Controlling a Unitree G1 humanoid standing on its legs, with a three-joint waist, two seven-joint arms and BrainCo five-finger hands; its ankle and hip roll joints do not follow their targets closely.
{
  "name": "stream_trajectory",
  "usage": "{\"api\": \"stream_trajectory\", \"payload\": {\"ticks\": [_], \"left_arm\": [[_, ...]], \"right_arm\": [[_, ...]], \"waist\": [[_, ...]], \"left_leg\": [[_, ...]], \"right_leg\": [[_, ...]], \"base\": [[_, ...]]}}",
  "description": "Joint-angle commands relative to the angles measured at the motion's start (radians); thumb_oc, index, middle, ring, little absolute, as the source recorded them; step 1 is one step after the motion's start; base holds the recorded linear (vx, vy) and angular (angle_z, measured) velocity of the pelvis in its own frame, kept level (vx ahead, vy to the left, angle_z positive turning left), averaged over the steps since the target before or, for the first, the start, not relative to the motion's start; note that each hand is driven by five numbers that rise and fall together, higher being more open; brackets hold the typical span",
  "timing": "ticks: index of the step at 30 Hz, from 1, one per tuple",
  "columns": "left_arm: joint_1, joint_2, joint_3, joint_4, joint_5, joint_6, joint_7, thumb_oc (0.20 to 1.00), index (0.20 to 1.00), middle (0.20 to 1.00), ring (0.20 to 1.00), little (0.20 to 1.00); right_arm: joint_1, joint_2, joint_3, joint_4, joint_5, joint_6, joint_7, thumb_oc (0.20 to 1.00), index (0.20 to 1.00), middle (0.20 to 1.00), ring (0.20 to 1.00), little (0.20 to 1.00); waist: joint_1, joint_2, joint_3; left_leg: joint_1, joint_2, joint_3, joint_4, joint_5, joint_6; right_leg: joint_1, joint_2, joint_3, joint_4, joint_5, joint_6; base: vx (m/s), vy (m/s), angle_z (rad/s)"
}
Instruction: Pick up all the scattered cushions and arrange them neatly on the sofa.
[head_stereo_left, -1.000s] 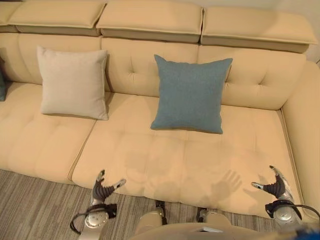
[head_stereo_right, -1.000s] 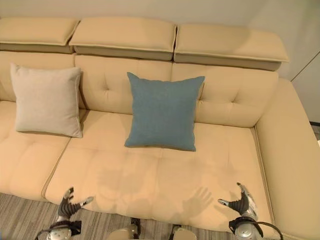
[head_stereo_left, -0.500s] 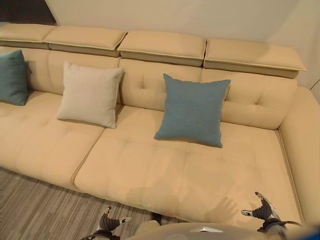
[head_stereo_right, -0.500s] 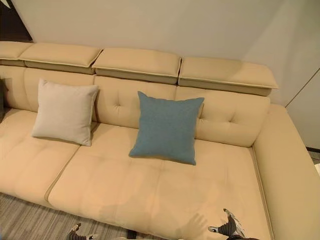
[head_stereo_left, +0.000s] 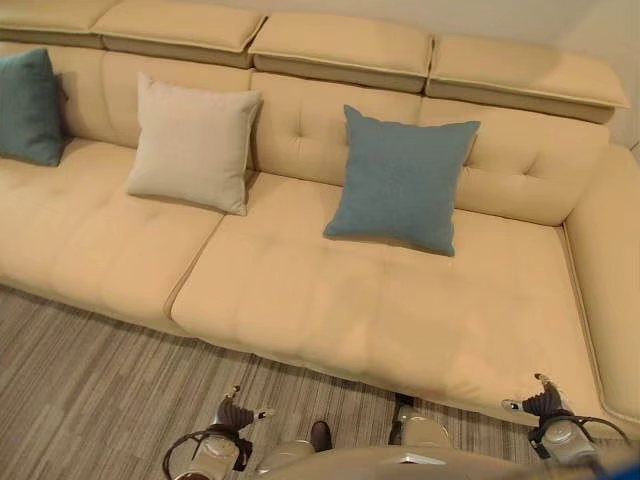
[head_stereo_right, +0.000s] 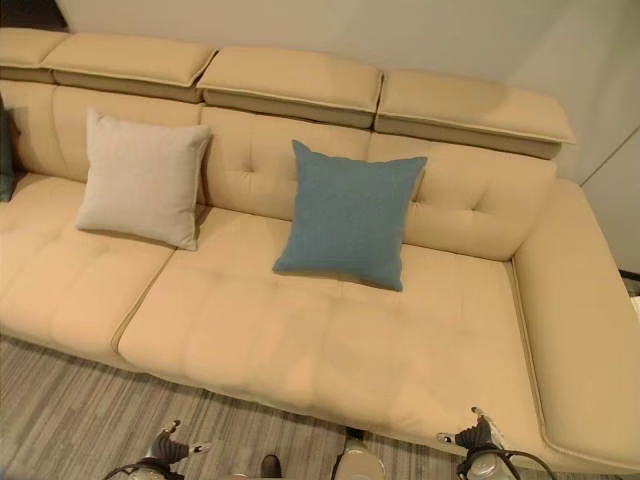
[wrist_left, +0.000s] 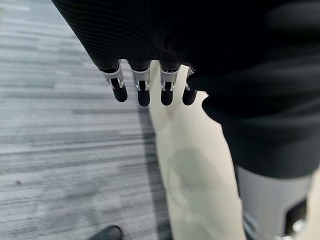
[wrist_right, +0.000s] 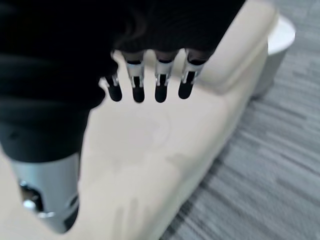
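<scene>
Three cushions are sitting upright against the back of the beige sofa (head_stereo_left: 300, 300): a blue cushion (head_stereo_left: 402, 180) around 1 o'clock, a cream cushion (head_stereo_left: 192, 144) at about 11, and a teal cushion (head_stereo_left: 28, 107) way over at 10. The right eye view catches just a sliver of that teal one at its edge. Left hand (head_stereo_left: 237, 412) hangs over the striped carpet (head_stereo_left: 80, 390) at 7 o'clock, right hand (head_stereo_left: 545, 403) at 5 by the seat edge. Both wrist views show the fingers (wrist_left: 143, 90) straight and relaxed, empty.
</scene>
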Motion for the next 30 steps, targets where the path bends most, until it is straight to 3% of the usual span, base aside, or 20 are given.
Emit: {"api": "stream_trajectory", "payload": {"ticks": [1,3,6,10,14,27,28,30], "left_arm": [[-0.045,-0.010,0.009,-0.007,0.025,0.004,-0.023,1.000,1.000,1.000,1.000,1.000],[-0.043,-0.008,0.013,-0.004,0.019,0.004,-0.030,1.000,1.000,1.000,1.000,1.000],[-0.028,-0.002,0.027,0.010,0.008,0.005,-0.029,1.000,1.000,1.000,1.000,1.000],[-0.026,-0.011,0.040,0.033,0.003,0.006,-0.034,1.000,1.000,1.000,1.000,1.000],[-0.043,-0.015,0.034,0.039,0.002,0.012,-0.041,1.000,1.000,1.000,1.000,1.000],[-0.068,-0.016,-0.001,0.037,0.036,0.033,-0.075,1.000,1.000,1.000,1.000,1.000],[-0.057,-0.019,-0.005,0.050,0.041,0.030,-0.058,1.000,1.000,1.000,1.000,1.000],[-0.052,-0.045,-0.013,0.048,0.045,0.029,-0.043,1.000,1.000,1.000,1.000,1.000]], "right_arm": [[-0.070,-0.042,0.030,0.021,0.044,0.025,0.017,1.000,1.000,1.000,1.000,1.000],[-0.071,-0.044,0.029,0.031,0.047,0.024,0.024,1.000,1.000,1.000,1.000,1.000],[-0.063,-0.036,0.023,0.039,0.052,0.025,0.030,1.000,1.000,1.000,1.000,1.000],[-0.069,-0.032,0.026,0.046,0.058,0.023,0.033,1.000,1.000,1.000,1.000,1.000],[-0.075,-0.039,0.001,0.066,0.103,0.029,0.035,1.000,1.000,1.000,1.000,1.000],[-0.087,-0.041,-0.018,0.129,0.146,0.052,0.079,1.000,1.000,1.000,1.000,1.000],[-0.102,0.046,0.031,0.075,0.140,0.034,0.051,1.000,1.000,1.000,1.000,1.000],[-0.082,0.109,0.046,0.066,0.131,0.027,0.029,1.000,1.000,1.000,1.000,1.000]], "waist": [[0.039,0.080,0.038],[0.046,0.085,0.029],[0.078,0.063,-0.015],[0.077,0.060,-0.036],[0.065,0.063,-0.047],[0.061,0.069,-0.065],[0.065,0.073,-0.068],[0.064,0.077,-0.070]], "left_leg": [[-0.049,0.068,-0.111,0.038,-0.059,-0.040],[-0.055,0.072,-0.111,0.036,-0.052,-0.036],[-0.072,0.069,-0.095,0.023,-0.039,-0.047],[-0.059,0.078,-0.084,-0.008,-0.025,-0.056],[-0.037,0.093,-0.084,-0.082,0.027,-0.082],[0.031,0.110,-0.083,-0.095,0.015,-0.096],[0.037,0.111,-0.083,-0.095,0.013,-0.096],[0.044,0.111,-0.081,-0.096,0.010,-0.095]], "right_leg": [[0.030,0.102,0.108,0.213,-0.178,0.017],[0.044,0.106,0.108,0.252,-0.203,0.008],[0.141,0.106,0.066,0.159,-0.219,0.008],[0.172,0.122,0.068,0.086,-0.219,0.008],[0.207,0.140,0.039,0.022,-0.221,0.003],[0.282,0.155,0.021,-0.038,-0.220,-0.006],[0.286,0.156,0.024,-0.038,-0.223,-0.008],[0.291,0.157,0.025,-0.039,-0.223,-0.009]], "base": [[-0.27,0.130,-0.04],[-0.09,0.012,-0.05],[-0.04,-0.068,-0.10],[0.01,-0.069,-0.21],[-0.02,-0.076,0.08],[0.01,-0.019,0.09],[0.00,0.000,0.00],[0.01,0.025,-0.07]]}}
